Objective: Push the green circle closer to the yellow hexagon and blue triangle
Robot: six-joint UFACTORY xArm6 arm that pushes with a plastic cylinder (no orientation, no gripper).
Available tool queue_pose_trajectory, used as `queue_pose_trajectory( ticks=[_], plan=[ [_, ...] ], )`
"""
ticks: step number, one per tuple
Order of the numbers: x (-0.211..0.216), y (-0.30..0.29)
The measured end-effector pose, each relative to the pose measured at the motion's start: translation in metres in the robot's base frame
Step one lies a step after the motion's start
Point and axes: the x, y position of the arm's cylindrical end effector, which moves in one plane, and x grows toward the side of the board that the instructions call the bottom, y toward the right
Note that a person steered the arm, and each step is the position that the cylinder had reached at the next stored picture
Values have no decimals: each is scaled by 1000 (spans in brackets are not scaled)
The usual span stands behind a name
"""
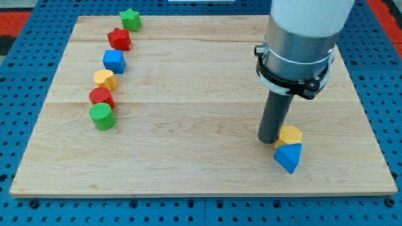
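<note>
The green circle sits at the board's left, at the bottom of a curved line of blocks. The yellow hexagon and the blue triangle lie touching each other at the lower right. My tip rests on the board right beside the yellow hexagon's left side, touching or nearly touching it, and far to the right of the green circle.
Above the green circle runs a line of blocks: a red circle, a yellow block, a blue cube, a red block and a green star. The wooden board lies on a blue pegboard.
</note>
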Motion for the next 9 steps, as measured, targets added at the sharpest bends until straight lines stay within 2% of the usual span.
queue_pose_trajectory(
  ticks=[3,5,6,7,9],
  plan=[
    [0,-186],
    [-6,-345],
    [-32,-374],
    [-51,-353],
    [-48,-279]
  ],
)
